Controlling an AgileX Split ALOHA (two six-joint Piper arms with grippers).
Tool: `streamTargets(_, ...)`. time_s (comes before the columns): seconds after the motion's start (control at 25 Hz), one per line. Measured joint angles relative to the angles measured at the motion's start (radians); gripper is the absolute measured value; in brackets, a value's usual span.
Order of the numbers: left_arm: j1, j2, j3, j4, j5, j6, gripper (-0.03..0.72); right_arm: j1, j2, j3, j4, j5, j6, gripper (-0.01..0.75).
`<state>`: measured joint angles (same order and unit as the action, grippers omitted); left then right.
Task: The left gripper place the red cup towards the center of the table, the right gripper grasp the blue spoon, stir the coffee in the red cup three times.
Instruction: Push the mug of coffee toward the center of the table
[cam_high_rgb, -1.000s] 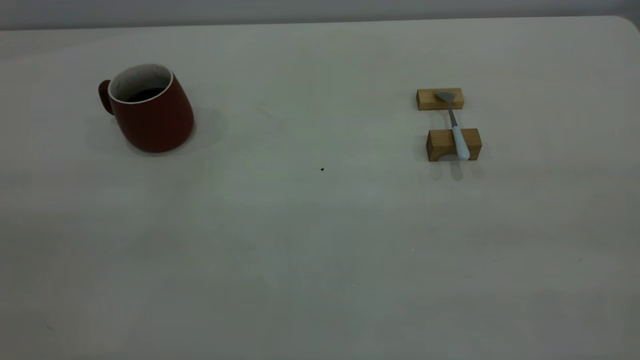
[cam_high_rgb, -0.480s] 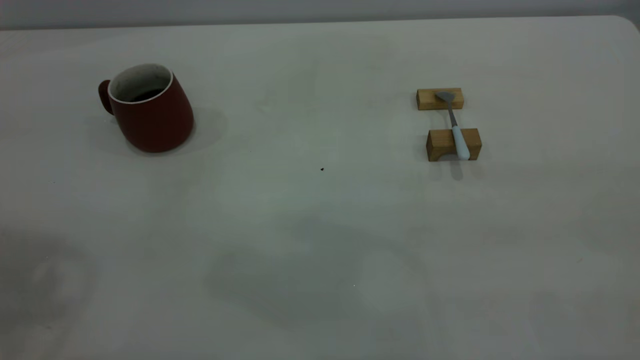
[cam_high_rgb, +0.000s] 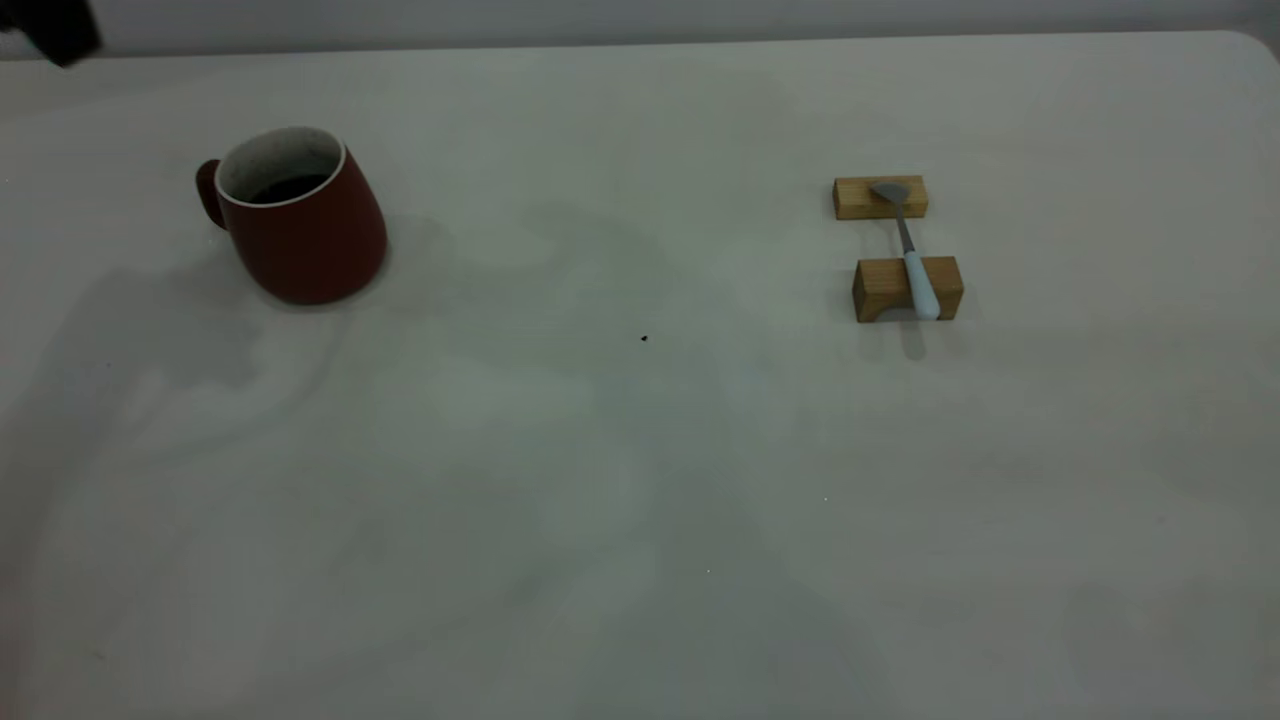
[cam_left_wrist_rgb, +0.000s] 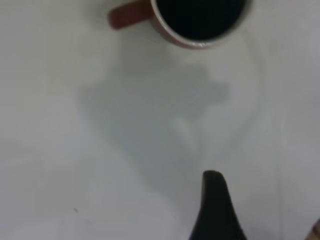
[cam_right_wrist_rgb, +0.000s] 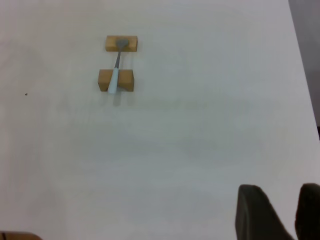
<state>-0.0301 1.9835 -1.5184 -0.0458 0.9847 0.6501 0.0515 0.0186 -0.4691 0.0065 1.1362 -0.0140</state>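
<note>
The red cup (cam_high_rgb: 305, 225) stands upright at the far left of the table (cam_high_rgb: 640, 480), its handle (cam_high_rgb: 208, 192) pointing left and dark coffee (cam_high_rgb: 290, 188) inside. From the left wrist view the cup (cam_left_wrist_rgb: 172, 31) lies well ahead of my left gripper (cam_left_wrist_rgb: 265, 200), which is open and empty. A black part of the left arm (cam_high_rgb: 50, 25) shows at the exterior view's top left corner. The blue spoon (cam_high_rgb: 918, 275) rests across two wooden blocks at the right. My right gripper (cam_right_wrist_rgb: 280, 189) is open, far from the spoon (cam_right_wrist_rgb: 115, 75).
The far wooden block (cam_high_rgb: 880, 197) carries the spoon's bowl, and the near block (cam_high_rgb: 885, 290) carries its handle. A tiny dark speck (cam_high_rgb: 644, 338) lies near the table's middle. The table's rounded corner (cam_high_rgb: 1250, 45) is at the back right.
A black part of the left arm has entered the exterior view's top left corner, and shadows have spread over the table's left and near side. Cup and spoon have not moved.
</note>
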Motion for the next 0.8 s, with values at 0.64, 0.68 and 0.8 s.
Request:
streamTargets(0.64, 0.001, 0.44, -0.404, 0.127, 0.086, 0.525, 0.594, 0.0, 0.0, 0.0, 0.0, 0.0, 0.0, 0.238)
streamTargets(0.68, 0.002, 0.449, -0.404, 0.129, 0.061, 0.549, 0.594, 0.0, 0.0, 0.0, 0.0, 0.0, 0.0, 0.238)
streamTargets(0.8, 0.002, 0.471, -0.404, 0.12, -0.008, 0.661, 0.594, 0.0, 0.0, 0.0, 0.0, 0.0, 0.0, 0.238)
